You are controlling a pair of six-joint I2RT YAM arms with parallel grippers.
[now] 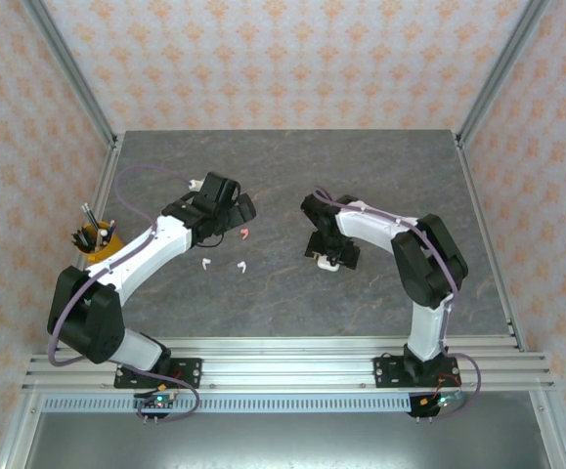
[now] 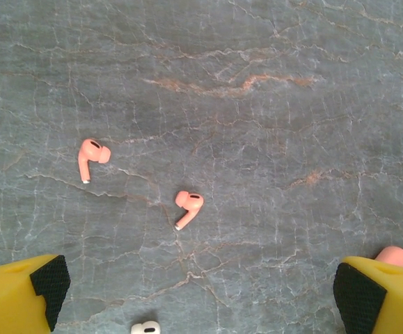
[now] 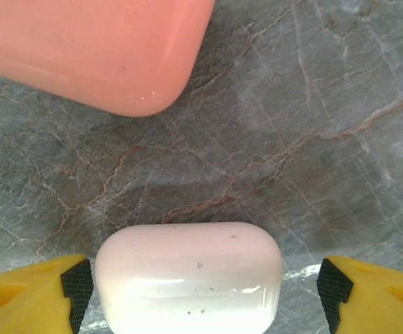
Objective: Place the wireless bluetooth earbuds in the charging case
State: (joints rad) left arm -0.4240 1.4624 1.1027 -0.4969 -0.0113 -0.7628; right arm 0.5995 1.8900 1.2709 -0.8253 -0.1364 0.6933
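Two salmon pink earbuds point(image 2: 90, 156) point(image 2: 187, 205) lie on the grey stone table ahead of my left gripper point(image 2: 201, 306), which hangs open above them with nothing between its fingers. A white earbud point(image 2: 145, 327) shows at the bottom edge. From above, one pink earbud point(image 1: 245, 234) and two white earbuds point(image 1: 205, 262) point(image 1: 240, 266) lie below the left gripper point(image 1: 241, 209). My right gripper point(image 3: 201, 299) is open and straddles the closed white case point(image 3: 187, 278): the left pad is close against it, the right pad stands apart. The pink case point(image 3: 83, 49) lies just beyond.
A yellow cup of pens point(image 1: 95, 237) stands at the table's left edge beside the left arm. A pink rounded shape point(image 2: 396, 256) peeks from behind the left gripper's right finger. Aluminium posts frame the table's sides, with bare stone point(image 1: 292, 161) at the back.
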